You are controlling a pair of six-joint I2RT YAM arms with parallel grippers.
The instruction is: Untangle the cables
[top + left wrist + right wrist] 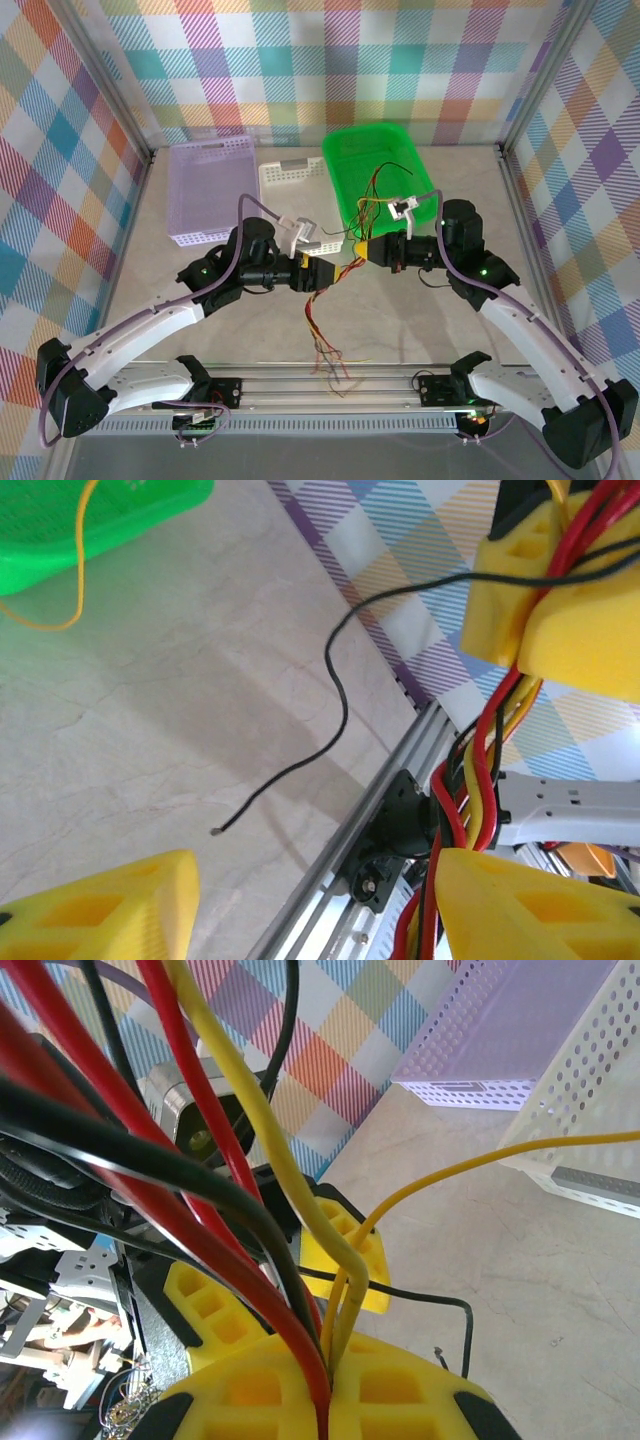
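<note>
Checked walls [300, 60] surround cables [313, 318] above marbled table [420, 340].

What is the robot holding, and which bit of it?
The right gripper pinches the bundle of cables partway along, with the loose ends dangling. The left gripper is open, gripping nothing.

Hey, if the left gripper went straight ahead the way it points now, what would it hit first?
Probably the loose thin black wire curling ahead of the left gripper, whose jaws stand apart; beyond it, the right gripper, shut on the bundle of red, black and yellow cables. Depth is unclear.
</note>
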